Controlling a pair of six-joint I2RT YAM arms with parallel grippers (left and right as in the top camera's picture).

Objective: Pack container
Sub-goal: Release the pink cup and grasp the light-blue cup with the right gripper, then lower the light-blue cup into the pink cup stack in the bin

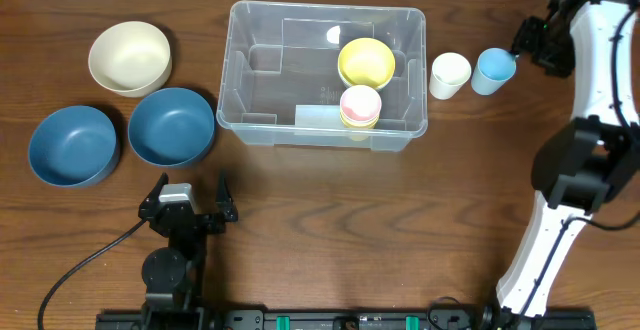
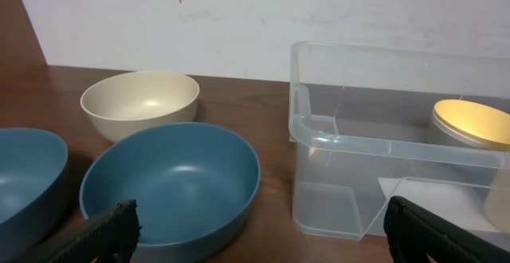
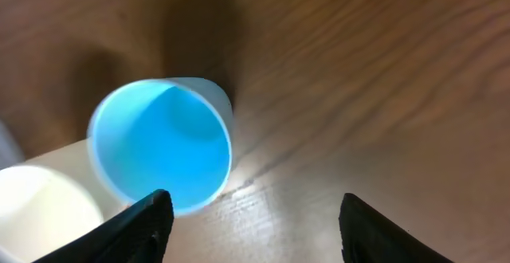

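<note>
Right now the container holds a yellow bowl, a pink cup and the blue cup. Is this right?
Not quite: the overhead view shows the blue cup outside the container, on the table beside the cream cup. The yellow bowl and the pink cup are inside.

The container [image 1: 300,6] is clear, glossy plastic, the table [image 1: 380,230] dark grained wood with a low sheen, while the blue bowl [image 2: 171,183] and blue cup [image 3: 159,143] look smooth, near-matt.
</note>
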